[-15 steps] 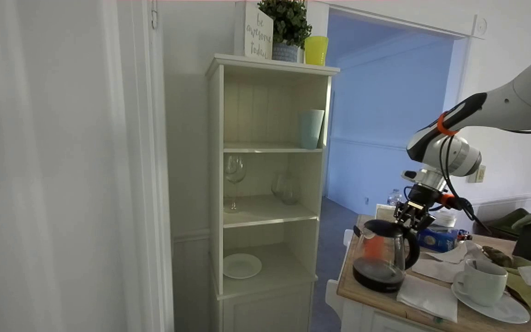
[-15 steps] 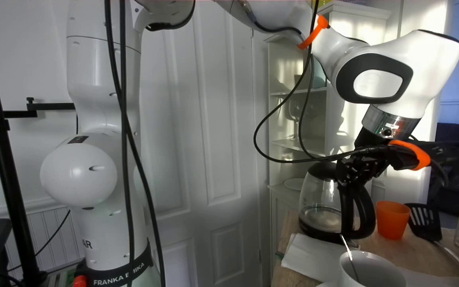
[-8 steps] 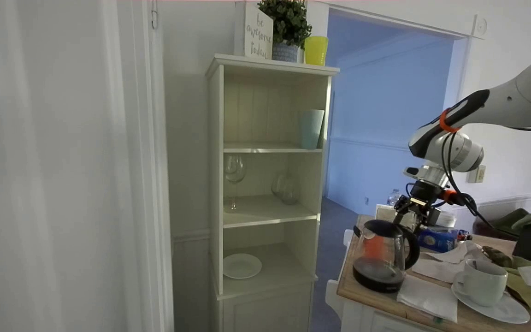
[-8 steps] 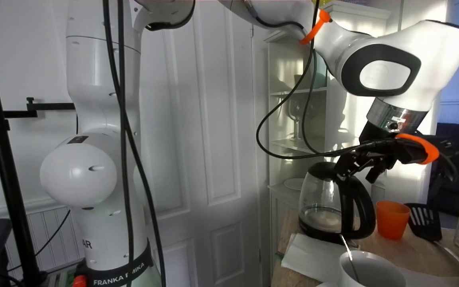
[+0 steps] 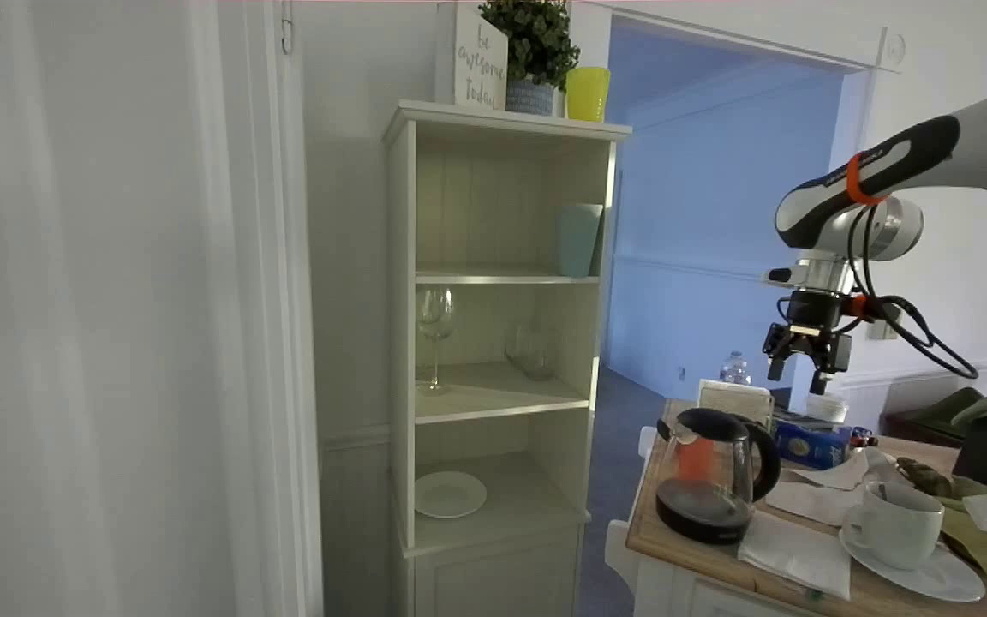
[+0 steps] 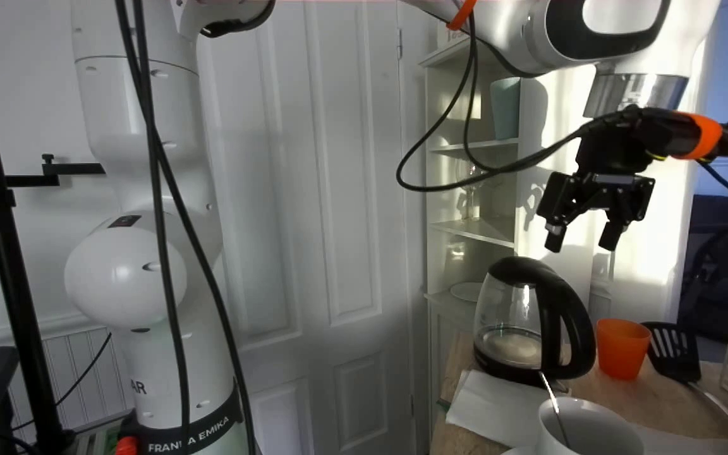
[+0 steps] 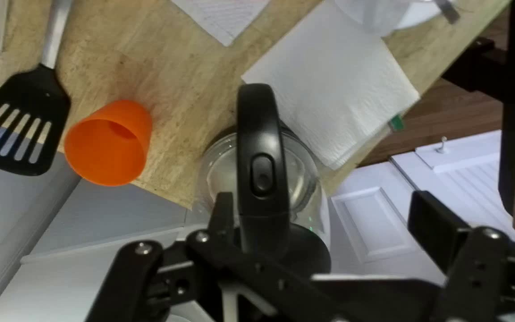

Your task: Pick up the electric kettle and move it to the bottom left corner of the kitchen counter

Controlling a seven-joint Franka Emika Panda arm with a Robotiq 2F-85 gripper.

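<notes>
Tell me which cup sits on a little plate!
The white cup, with the plate under it. The orange cup stands right on the counter, the yellow cup atop the cabinet, the blue cup on a shelf.

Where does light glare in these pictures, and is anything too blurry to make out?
In an exterior view, strong light whitens the pale surfaces behind the gripper, and a bright streak gleams on the electric kettle; in an exterior view, the next room looks blue-tinted; in the wrist view, print on a sheet of paper is too blurred to read.
</notes>
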